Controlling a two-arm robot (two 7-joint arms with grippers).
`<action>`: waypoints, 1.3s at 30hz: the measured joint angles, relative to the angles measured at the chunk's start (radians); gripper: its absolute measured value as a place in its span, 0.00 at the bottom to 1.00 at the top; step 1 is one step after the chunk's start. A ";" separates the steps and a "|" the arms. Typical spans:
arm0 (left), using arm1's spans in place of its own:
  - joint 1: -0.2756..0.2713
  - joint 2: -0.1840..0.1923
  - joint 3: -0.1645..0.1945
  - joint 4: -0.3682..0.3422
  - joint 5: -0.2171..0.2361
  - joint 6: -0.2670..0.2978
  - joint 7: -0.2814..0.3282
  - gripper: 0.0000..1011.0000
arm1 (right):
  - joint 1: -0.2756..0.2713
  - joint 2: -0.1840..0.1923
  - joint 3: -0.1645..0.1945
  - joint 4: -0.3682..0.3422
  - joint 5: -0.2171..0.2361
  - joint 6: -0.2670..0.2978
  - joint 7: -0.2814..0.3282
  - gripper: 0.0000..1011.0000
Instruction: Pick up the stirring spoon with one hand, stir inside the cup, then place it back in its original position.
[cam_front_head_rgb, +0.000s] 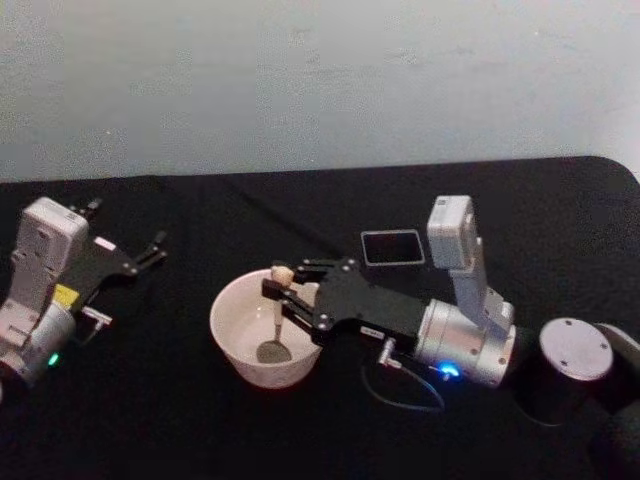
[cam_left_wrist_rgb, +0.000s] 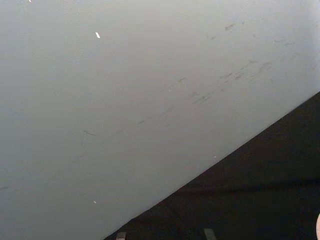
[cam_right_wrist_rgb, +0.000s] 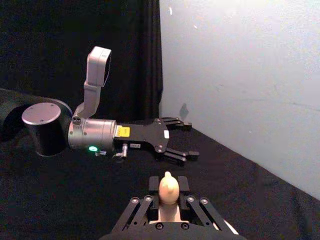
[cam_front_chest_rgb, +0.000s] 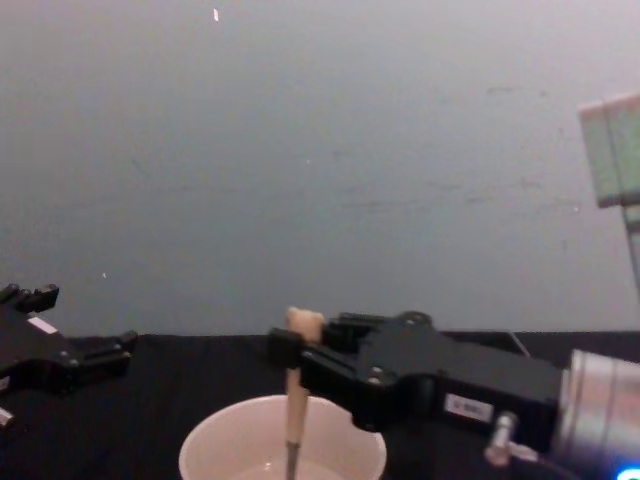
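Stirring spoon (cam_front_head_rgb: 277, 322) stands upright in the cream cup (cam_front_head_rgb: 226, 340), its metal bowl down near the cup's floor and its bear-head top clenched in the right gripper (cam_front_head_rgb: 283, 288). Stirring looks to be the step in hand. Next, the spoon needs lifting clear and carrying to the dark grey holder (cam_front_head_rgb: 392, 247), to the far right of the cup. The left gripper (cam_right_wrist_rgb: 191, 140) is parked at the left, jaws released

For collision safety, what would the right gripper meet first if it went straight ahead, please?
Holding the bear-topped spoon above the cream cup, the right gripper would likely meet the open left gripper; depth unclear.
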 joint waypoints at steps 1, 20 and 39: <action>0.000 0.000 0.000 0.000 0.000 0.000 0.000 0.99 | 0.003 -0.004 -0.002 0.003 0.000 -0.001 -0.001 0.21; 0.000 0.000 0.000 0.000 0.000 0.000 0.000 0.99 | 0.082 -0.078 0.013 0.132 -0.028 -0.023 -0.057 0.21; 0.000 0.000 0.000 0.000 0.000 0.000 0.000 0.99 | 0.068 -0.061 0.035 0.122 -0.035 -0.022 -0.060 0.21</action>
